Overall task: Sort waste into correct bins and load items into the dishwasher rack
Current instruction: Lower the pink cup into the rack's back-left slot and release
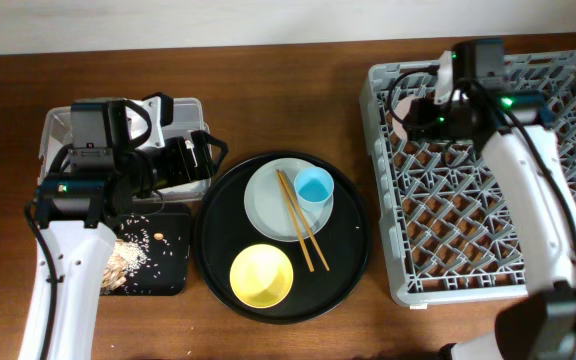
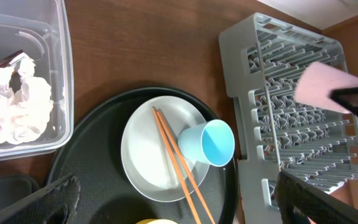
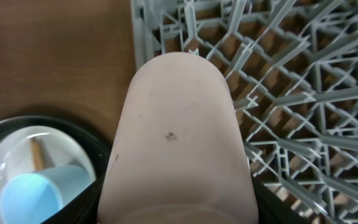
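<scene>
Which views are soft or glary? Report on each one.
Overhead: evenly lit and sharp, dishwasher rack crisp, no glare. Left wrist: blue cup sharp, pink cup soft-edged at the right. Right wrist: the pink cup fills the frame, too close and soft; the dishwasher rack behind it is slightly blurred.

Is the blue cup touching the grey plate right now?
Touching. The left wrist view shows the blue cup standing upright, its base resting on the grey plate.

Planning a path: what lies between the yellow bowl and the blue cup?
Overhead view: the chopsticks, resting across the grey plate, cross that stretch.
</scene>
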